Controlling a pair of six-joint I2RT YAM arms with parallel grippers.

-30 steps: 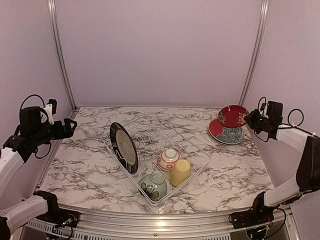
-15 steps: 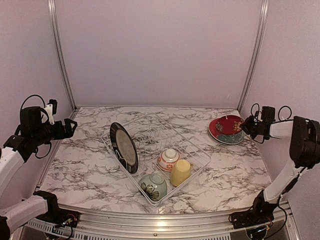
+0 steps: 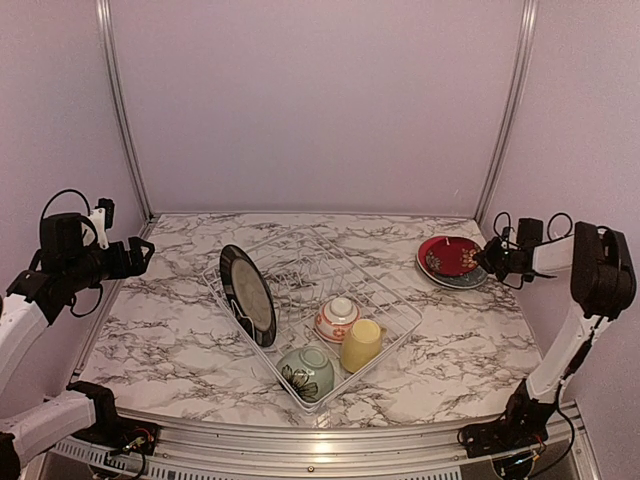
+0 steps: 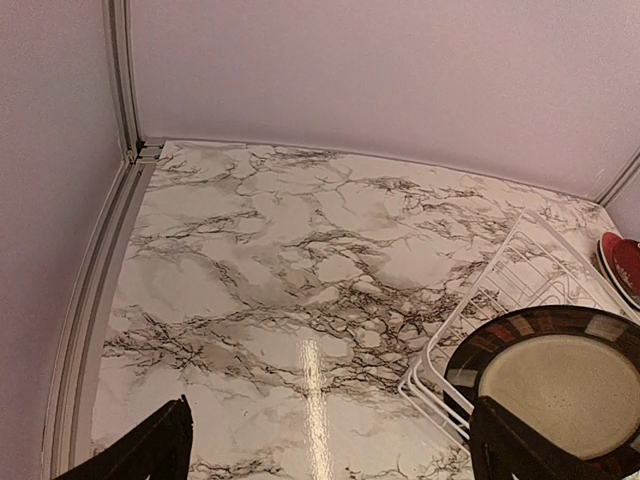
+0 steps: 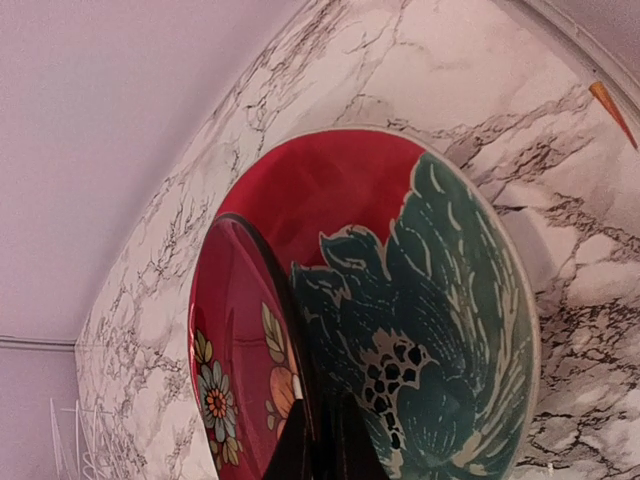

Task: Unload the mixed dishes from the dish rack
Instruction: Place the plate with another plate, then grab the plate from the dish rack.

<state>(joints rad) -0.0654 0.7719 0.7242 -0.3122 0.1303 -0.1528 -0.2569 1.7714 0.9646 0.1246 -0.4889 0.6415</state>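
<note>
The right gripper (image 3: 490, 259) is pinched shut on the dark rim of a small red flowered ceramic plate (image 3: 447, 254), which rests on the larger red-and-teal ceramic plate (image 5: 440, 330), well right of the white wire dish rack (image 3: 300, 262). The rack holds an upright black-rimmed plate (image 3: 247, 295), two bowls and a yellow cup (image 3: 361, 345). The left gripper (image 4: 325, 455) hangs wide open and empty.

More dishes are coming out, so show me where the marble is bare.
Widest bare tabletop: left of the dish rack, out to the left gripper and the back wall. Also bare: the front-right corner, right of the rack. Crowded: far right, where the right gripper holds the red flowered plate over the red-and-teal plate.
</note>
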